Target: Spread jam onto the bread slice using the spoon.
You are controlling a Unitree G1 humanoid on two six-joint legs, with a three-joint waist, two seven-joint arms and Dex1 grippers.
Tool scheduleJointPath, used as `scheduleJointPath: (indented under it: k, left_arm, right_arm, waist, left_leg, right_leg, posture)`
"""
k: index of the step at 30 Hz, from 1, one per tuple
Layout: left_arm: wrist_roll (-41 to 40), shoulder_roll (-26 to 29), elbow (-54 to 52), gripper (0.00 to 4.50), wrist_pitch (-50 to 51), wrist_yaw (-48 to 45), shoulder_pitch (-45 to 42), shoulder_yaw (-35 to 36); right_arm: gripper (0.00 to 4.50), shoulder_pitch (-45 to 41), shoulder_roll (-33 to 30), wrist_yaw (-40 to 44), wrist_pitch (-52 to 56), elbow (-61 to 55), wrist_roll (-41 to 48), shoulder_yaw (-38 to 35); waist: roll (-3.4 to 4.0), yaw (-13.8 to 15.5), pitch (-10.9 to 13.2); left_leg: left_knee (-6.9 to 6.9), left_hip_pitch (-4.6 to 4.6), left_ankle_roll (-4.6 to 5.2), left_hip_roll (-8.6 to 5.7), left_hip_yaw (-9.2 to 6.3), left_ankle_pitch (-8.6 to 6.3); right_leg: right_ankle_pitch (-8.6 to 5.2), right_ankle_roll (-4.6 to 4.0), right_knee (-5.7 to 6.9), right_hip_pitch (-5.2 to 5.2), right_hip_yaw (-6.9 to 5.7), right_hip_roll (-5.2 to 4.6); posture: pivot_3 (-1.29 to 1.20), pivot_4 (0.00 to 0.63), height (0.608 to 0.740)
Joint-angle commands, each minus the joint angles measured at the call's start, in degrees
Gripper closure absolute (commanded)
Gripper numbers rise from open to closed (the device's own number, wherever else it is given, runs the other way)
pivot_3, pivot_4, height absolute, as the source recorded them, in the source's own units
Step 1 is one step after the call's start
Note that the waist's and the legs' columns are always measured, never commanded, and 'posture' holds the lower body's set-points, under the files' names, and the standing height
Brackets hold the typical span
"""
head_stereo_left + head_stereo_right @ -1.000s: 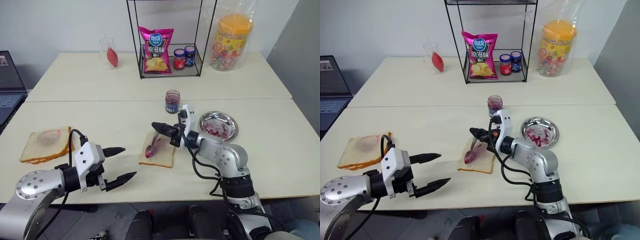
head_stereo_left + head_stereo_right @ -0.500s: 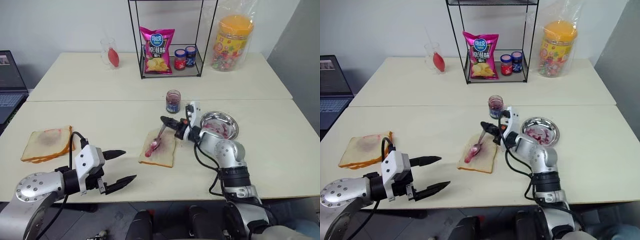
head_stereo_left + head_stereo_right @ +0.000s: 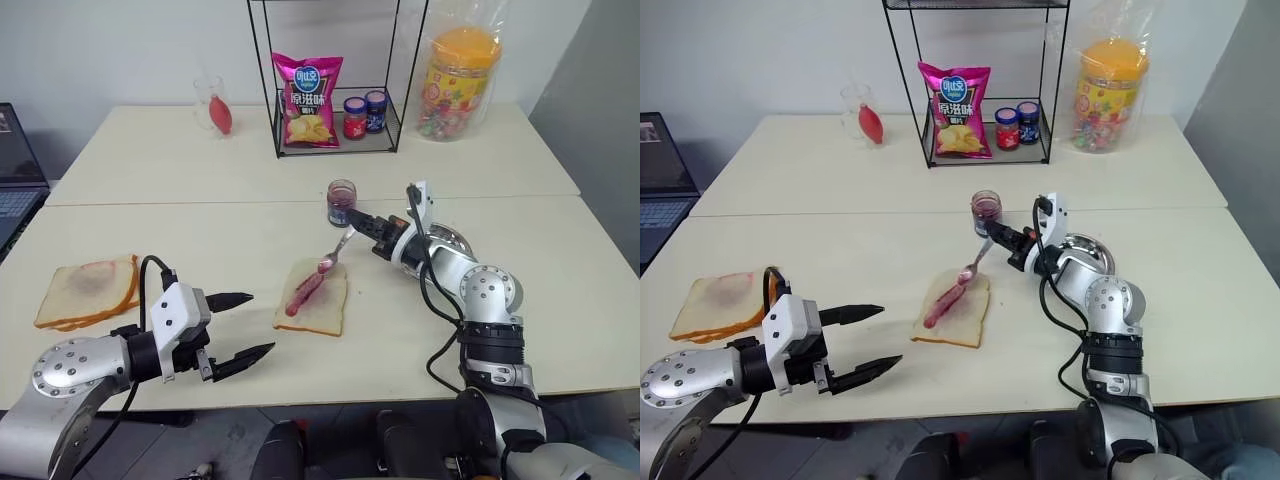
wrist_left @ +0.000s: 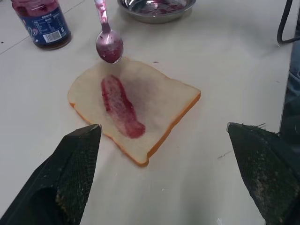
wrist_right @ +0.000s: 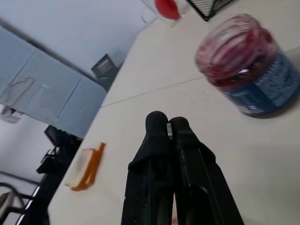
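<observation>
- My right gripper (image 3: pixel 362 220): black fingers pressed together, clamped on the handle of the spoon (image 3: pixel 336 251), a slim shiny metal one; its jam-smeared bowl hangs just above the far edge of the bread slice (image 3: pixel 312 296).
- My left gripper (image 3: pixel 243 325): rough-textured black fingers spread wide apart, empty, near the table's front edge, well apart from the bread slice.
- Bread slice: square, white, tan crust, lying flat on the table (image 3: pixel 200 235), with a glossy red streak down its middle.
- Jam (image 3: pixel 341 203): dark red, in a small open glass jar with a blue label, standing just beyond the spoon.
- Steel dish (image 4: pixel 157 6): round, shiny, red smears inside.
</observation>
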Motion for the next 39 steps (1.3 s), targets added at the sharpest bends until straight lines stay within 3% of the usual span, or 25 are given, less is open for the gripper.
scheduleJointPath:
  k: [1, 11, 27, 33, 39]
  left_arm:
    - [-0.36, 0.38, -0.95, 0.0, -0.66, -0.02, -0.32, 0.25]
    - [-0.19, 0.47, -0.82, 0.0, -0.88, -0.19, -0.32, -0.03]
    - [0.47, 0.06, -0.16, 0.0, -1.42, -0.22, -0.68, -0.75]
    - [0.45, -0.09, 0.36, 0.0, -1.36, 0.08, -0.9, -0.32]
    - [0.01, -0.25, 0.17, 0.0, -0.77, 0.65, -1.52, -0.38]
  right_arm:
    - [4.49, 1.27, 3.48, -1.32, 1.22, -3.39, 1.83, 3.05]
    - [4.49, 2.93, 3.96, 0.53, -4.6, 3.37, -4.41, 7.85]
    - [4.49, -1.43, -4.03, 1.44, -5.88, 5.39, -3.99, 1.34]
    - [4.49, -1.17, -0.65, -0.37, -1.66, -0.32, 0.3, 1.75]
    - [4.49, 1.59, 2.25, -0.71, -1.6, -1.98, -0.79, 5.35]
  waist:
    - [0.0, 0.01, 0.0]
    - [0.02, 0.11, 0.01]
    - [0.02, 0.13, 0.01]
    - [0.03, 0.13, 0.02]
    - [0.03, 0.08, 0.02]
  left_leg:
    - [-0.01, 0.01, 0.0, 0.07, -0.04, 0.0]
    - [0.0, 0.01, 0.0, 0.14, -0.02, 0.0]
    - [-0.01, 0.0, 0.0, 0.15, -0.01, 0.0]
    - [-0.04, -0.03, 0.0, 0.16, 0.0, 0.0]
    - [-0.04, -0.02, 0.0, 0.16, -0.01, 0.0]
  right_leg:
    - [0.02, -0.1, 0.0, -0.01, -0.03, 0.09]
    - [0.07, -0.2, -0.02, -0.04, 0.02, 0.22]
    - [0.07, -0.2, -0.02, -0.06, 0.02, 0.24]
    - [0.06, -0.21, -0.02, -0.11, 0.04, 0.25]
    - [0.07, -0.22, -0.01, -0.11, 0.04, 0.25]
  posture:
    - [0.0, 0.15, 0.74]
    - [0.0, 0.15, 0.74]
    - [0.0, 0.15, 0.74]
    - [0.0, 0.15, 0.74]
    - [0.0, 0.15, 0.74]
